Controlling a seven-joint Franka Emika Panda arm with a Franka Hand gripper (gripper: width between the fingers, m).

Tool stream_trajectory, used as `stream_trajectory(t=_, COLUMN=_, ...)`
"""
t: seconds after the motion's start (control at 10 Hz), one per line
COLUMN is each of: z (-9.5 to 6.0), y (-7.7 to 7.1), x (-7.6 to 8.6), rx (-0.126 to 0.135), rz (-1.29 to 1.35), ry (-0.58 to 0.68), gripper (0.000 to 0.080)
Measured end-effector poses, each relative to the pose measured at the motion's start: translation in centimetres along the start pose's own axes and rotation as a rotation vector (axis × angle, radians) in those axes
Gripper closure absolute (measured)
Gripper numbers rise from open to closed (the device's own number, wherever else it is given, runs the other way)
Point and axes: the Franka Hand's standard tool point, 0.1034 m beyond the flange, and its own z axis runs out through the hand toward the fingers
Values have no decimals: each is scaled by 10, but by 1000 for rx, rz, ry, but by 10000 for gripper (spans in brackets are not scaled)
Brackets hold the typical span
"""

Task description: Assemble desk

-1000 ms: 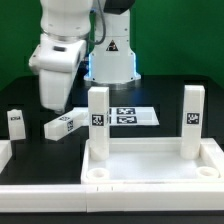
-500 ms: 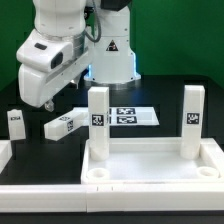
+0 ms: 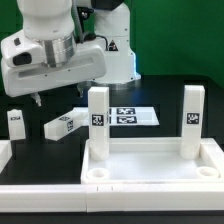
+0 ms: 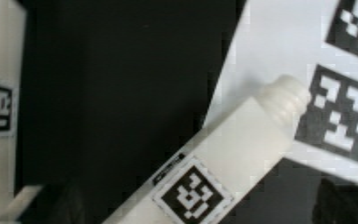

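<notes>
Black counter (image 3: 40,155) with the tabletop (image 3: 150,162) in front, two legs (image 3: 97,118) upright in its far sockets (image 3: 97,173), the near ones empty. Two loose legs (image 3: 64,124) remain beside it, below the fingers (image 3: 39,96). These seem to hold nothing, but I cannot tell how far they are spread.

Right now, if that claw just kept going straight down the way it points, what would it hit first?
Probably the black table, between the loose upright leg and the lying leg. Depth is unclear, so the gripper might touch the lying leg instead.
</notes>
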Motion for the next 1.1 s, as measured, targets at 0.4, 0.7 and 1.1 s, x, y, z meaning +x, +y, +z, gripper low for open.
stream_trajectory(t=0.4, z=3, y=-7, x=2, rx=64, rz=348, ry=-20, gripper=151)
stream_trajectory(t=0.7, z=8, y=-5, x=16, rx=177, rz=727, ry=-53, gripper=151)
stream_trajectory(t=1.1, z=8, y=-11, x=19, rx=189, rz=760, ry=-46, gripper=151)
